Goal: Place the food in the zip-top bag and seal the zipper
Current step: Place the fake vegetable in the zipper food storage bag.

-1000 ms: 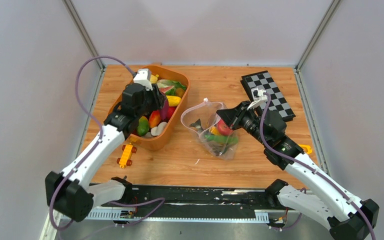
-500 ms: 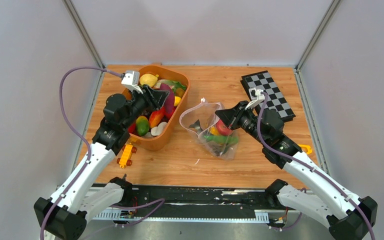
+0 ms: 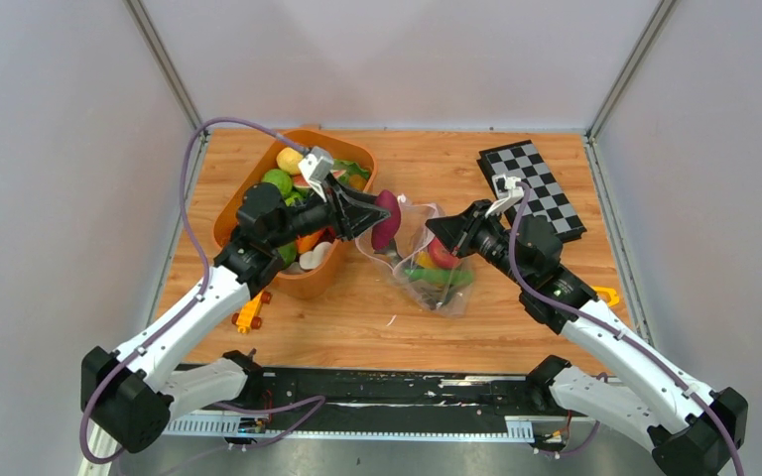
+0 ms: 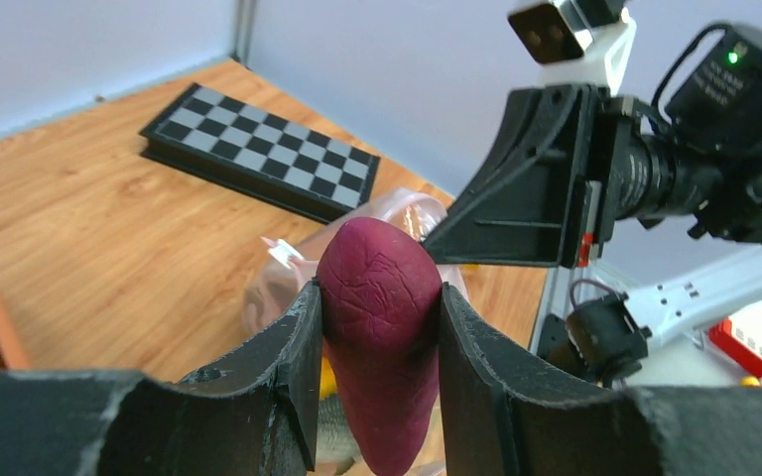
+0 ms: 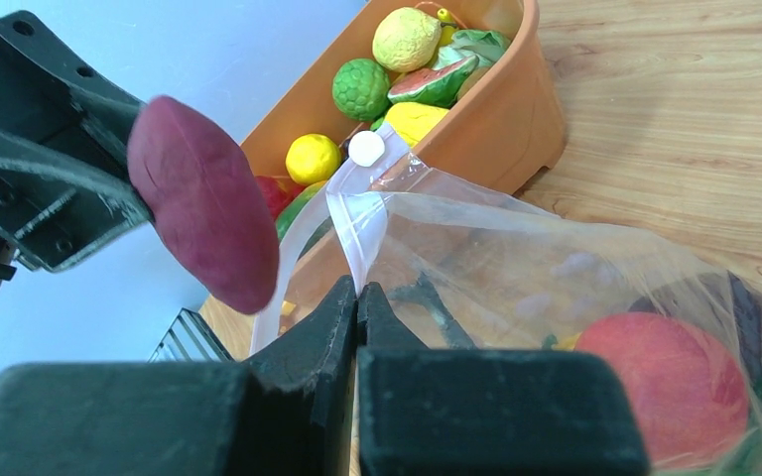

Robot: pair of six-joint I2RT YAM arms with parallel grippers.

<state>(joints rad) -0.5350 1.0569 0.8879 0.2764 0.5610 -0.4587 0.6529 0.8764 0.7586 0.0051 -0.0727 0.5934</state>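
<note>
One purple piece [image 4: 382, 327], clamped between the two fingers of your left pincer [image 4: 382, 297]. Its blunt end sticks out past the tips.

One clear bag [image 5: 556, 268], mouth open, just beyond and below those tips. The purple piece hangs over the mouth's near rim, not yet inside. Whether it touches the plastic: cannot tell.

Your right pincer [image 5: 358, 293]: fingers pressed together on the bag's mouth edge. The white zipper strip [image 5: 352, 213] runs up out of them to one small white slider [image 5: 365, 148]. That edge is lifted. The rest of the bag sags on the table [image 3: 337, 322], ahead of and below this pincer.

Inside the bag, past your right pincer's tips: one red piece [image 5: 660, 382], one green piece [image 3: 439, 277] below it, a bit of yellow, one dark shape. All blurred through the plastic, so the total is unsure.

The two pincers face each other across the mouth, near but apart.

One orange tub [image 5: 501, 119] sits behind your left pincer, on its wrist side. It is heaped with food: at least two yellow pieces, one bumpy green, one watermelon slice, more underneath. Full count: cannot tell.

One yellow toy car [image 3: 249, 309] on the table just beside the tub, under your left forearm.

One chessboard [image 4: 258, 149] lies flat past your right pincer's wrist, well apart from the bag.
</note>
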